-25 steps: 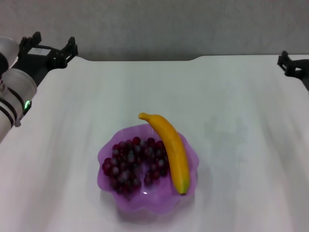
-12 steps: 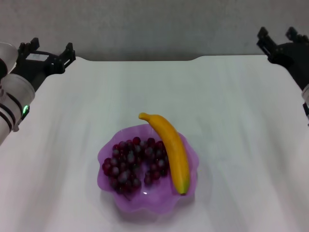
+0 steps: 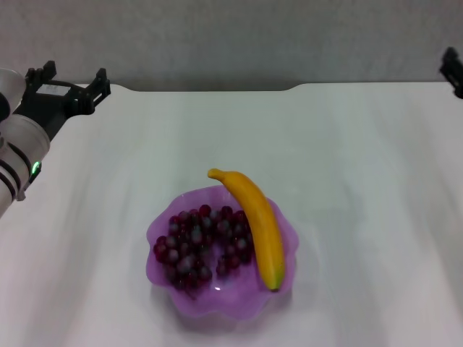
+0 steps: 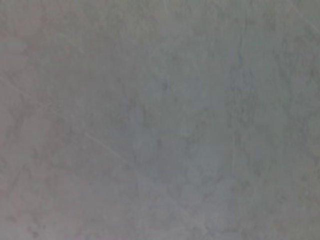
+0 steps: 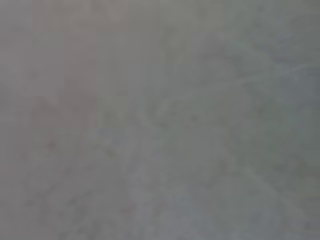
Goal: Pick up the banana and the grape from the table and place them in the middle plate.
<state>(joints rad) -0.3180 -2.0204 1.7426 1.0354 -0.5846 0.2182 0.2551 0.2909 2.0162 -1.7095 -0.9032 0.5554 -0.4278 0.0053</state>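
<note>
Lab-like bench: bare white table (image 3: 347, 159), grey wall (image 3: 231, 36)

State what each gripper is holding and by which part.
Nothing is held. The left gripper is open and empty at the table's far left corner; the right gripper barely shows at the far right edge. The banana and the grape lie in the middle plate.

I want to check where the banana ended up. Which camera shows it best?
The head view: the banana lies across the middle plate beside the grape. Both wrist views show only a blank grey surface, no banana.

light: even, soft; shadows: faint; wrist views: blurred, perhaps defocused
</note>
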